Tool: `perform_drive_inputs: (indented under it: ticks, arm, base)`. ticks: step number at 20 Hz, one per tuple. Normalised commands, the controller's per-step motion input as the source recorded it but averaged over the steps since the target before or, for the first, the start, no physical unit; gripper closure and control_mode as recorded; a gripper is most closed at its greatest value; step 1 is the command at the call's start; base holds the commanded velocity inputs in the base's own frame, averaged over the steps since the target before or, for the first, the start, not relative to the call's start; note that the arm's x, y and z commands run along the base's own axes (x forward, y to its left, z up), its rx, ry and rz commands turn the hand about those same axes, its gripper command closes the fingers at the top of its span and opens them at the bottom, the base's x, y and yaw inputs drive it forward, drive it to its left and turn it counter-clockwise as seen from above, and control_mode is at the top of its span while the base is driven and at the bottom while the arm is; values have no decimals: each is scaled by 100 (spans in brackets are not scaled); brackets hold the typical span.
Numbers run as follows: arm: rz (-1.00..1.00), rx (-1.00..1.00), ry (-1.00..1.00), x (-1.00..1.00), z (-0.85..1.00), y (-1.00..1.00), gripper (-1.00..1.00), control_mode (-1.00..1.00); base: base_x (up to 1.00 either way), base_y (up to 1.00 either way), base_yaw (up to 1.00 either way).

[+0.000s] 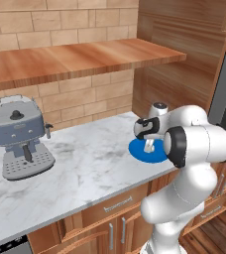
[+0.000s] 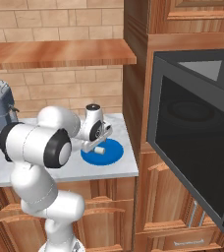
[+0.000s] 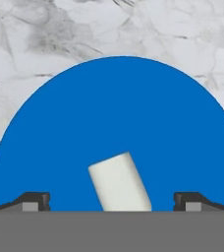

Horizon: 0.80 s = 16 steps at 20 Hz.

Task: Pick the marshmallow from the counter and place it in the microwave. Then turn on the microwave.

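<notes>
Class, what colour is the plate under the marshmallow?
Solid blue. The plate shows best in the hand view, with the marshmallow lying on it.

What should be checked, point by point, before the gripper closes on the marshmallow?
1. Gripper open: ok, fingertips stand wide apart.
2. Marshmallow between the fingertips: ok in the hand view, slightly tilted.
3. Marshmallow lies on the blue plate, on the counter: ok.
4. Gripper low enough to grasp: cannot tell.
5. Microwave door open: ok, it swings outward.
6. Path to the microwave free: cannot tell.
</notes>
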Motion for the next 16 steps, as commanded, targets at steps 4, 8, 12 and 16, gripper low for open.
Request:
perform_drive_inputs:
  ticks: [4, 8, 12, 16]
  arm:
    - [2, 0, 0, 3, -5, 0, -100, -100]
    - [2, 0, 0, 1, -6, 0, -100, -100]
    - [2, 0, 0, 2, -6, 0, -100, -100]
    - [2, 0, 0, 3, -7, 0, -100, -100]
  base:
    - [0, 0, 0]
    - [0, 0, 0]
    - [0, 0, 0]
    - [0, 0, 0]
